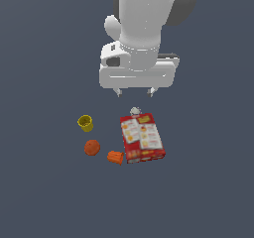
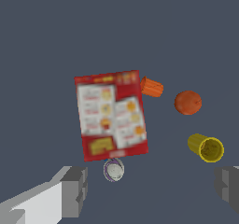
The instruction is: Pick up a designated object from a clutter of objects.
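The small yellow cup point(image 1: 85, 123) stands on the grey surface at the exterior view's left of the group; the wrist view shows it point(image 2: 206, 147) upright with its hollow mouth showing. My gripper point(image 1: 134, 92) hangs open and empty above the clutter, over the tiny white item, apart from the yellow cup. In the wrist view its fingers point(image 2: 74, 190) stand wide apart around the white item's side of the scene.
A flat red printed box point(image 1: 142, 138) lies at the exterior view's right of the group, also in the wrist view point(image 2: 111, 115). An orange ball point(image 1: 92, 147), an orange cup point(image 1: 115, 157) on its side and a tiny white item point(image 1: 135, 111) lie around it.
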You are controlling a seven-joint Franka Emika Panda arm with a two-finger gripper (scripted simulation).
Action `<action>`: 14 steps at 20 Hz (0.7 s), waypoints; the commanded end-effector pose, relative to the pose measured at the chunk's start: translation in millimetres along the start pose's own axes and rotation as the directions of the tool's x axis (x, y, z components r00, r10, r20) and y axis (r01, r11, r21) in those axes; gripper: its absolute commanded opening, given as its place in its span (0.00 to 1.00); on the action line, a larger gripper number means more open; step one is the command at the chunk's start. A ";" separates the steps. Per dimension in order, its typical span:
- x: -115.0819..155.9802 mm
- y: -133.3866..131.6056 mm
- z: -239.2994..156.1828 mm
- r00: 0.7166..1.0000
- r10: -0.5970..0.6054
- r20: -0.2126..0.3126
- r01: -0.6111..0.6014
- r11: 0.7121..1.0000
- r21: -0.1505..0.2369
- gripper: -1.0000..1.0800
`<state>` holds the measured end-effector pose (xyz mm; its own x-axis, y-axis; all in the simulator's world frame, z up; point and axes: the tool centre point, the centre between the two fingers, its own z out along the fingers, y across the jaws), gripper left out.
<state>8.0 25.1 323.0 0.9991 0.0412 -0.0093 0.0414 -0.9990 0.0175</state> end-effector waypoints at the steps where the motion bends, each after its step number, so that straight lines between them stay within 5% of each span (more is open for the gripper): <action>1: 0.3 2.1 2.3 1.000 -0.002 0.001 0.002 1.000 0.001 0.96; 14: 2.8 51.5 53.9 0.998 -0.056 -0.002 0.056 0.998 0.022 0.96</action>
<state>12.5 -18.1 278.8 0.9960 0.0890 -0.0087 0.0889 -0.9960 -0.0017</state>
